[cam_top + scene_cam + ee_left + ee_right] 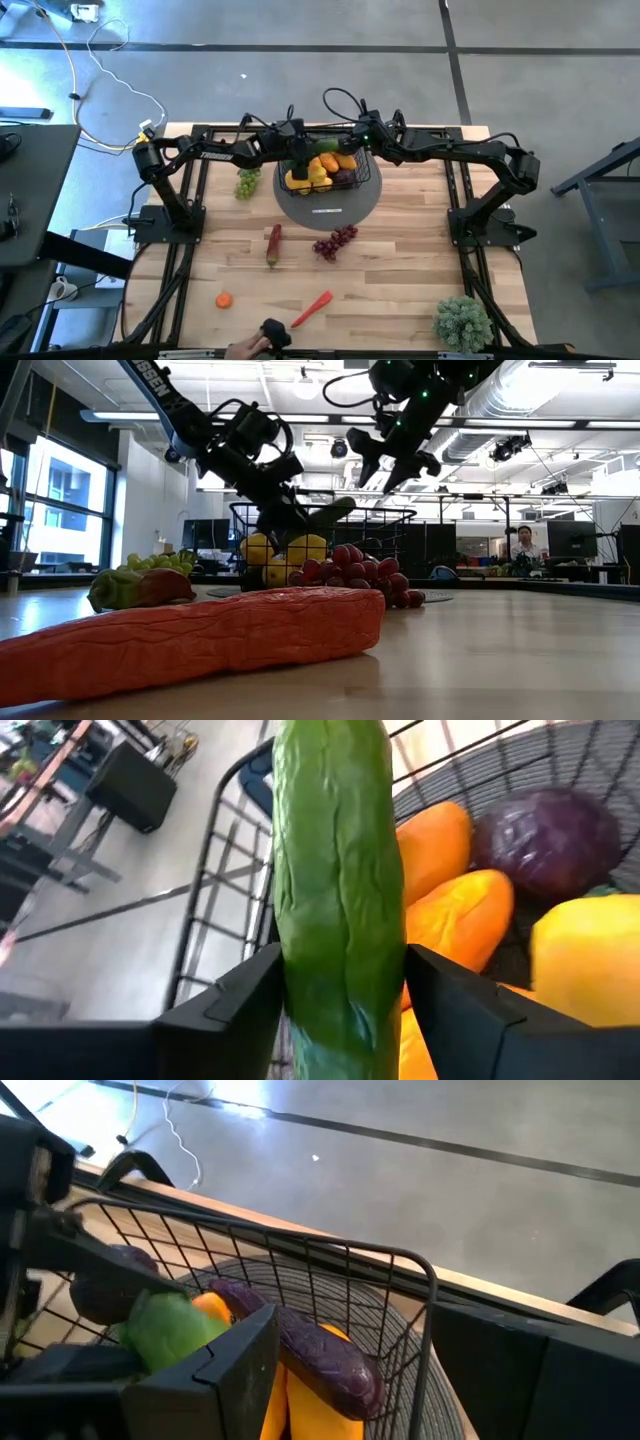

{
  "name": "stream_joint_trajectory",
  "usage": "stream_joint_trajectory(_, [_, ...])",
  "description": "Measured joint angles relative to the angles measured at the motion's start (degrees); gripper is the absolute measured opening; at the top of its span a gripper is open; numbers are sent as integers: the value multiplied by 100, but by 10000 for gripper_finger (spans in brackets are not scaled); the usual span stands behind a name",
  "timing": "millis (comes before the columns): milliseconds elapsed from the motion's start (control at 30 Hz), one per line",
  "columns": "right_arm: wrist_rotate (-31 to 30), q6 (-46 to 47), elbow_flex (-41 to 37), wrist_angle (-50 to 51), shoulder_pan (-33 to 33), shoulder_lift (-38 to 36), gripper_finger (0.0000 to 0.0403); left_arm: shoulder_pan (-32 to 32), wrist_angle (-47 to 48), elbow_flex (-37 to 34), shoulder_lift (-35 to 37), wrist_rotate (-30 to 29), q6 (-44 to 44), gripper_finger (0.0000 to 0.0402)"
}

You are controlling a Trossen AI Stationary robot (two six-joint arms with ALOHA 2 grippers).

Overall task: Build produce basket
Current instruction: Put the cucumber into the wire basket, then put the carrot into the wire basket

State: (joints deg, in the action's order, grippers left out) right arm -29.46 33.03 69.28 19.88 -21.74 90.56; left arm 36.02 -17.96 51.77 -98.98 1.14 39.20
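Observation:
The black wire basket (328,172) stands on the grey round mat (330,205) and holds orange pieces (455,905), a lemon (590,960) and a purple eggplant (325,1355). My left gripper (345,1005) reaches into it from the left with a green cucumber (335,870) between its fingers. My right gripper (392,465) hangs open above the basket's right side, holding nothing. On the table lie green grapes (245,183), purple grapes (335,241), a red-green piece (273,243), a small orange piece (223,299) and a red chilli (313,307). My left gripper has the cucumber between its two fingers (250,1005), which lie against its two long sides near its lower end (340,990). They come slanting down from the table's left. The cucumber is tilted over the fruit, its free end (345,505) above the basket's rim.
A bushy green potted plant (462,322) stands at the near right corner. A person's hand (245,348) with a dark object shows at the near edge. The arms' black frames (165,215) flank the table on both sides.

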Motion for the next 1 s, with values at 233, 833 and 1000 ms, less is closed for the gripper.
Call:
stream_joint_trajectory(233, [3, -1, 0, 87, 0, 0, 239, -84, 180, 199, 2, -312, -577, 209])
stream_joint_trajectory(833, [932, -204, 2, 87, 2, 0, 239, -132, 2703, 1561, 478, -662, -1497, 209])
stream_joint_trajectory(1000, [1431, -580, 1, 83, 50, 0, 239, -155, 3327, 1565, 1033, -677, -1947, 209])
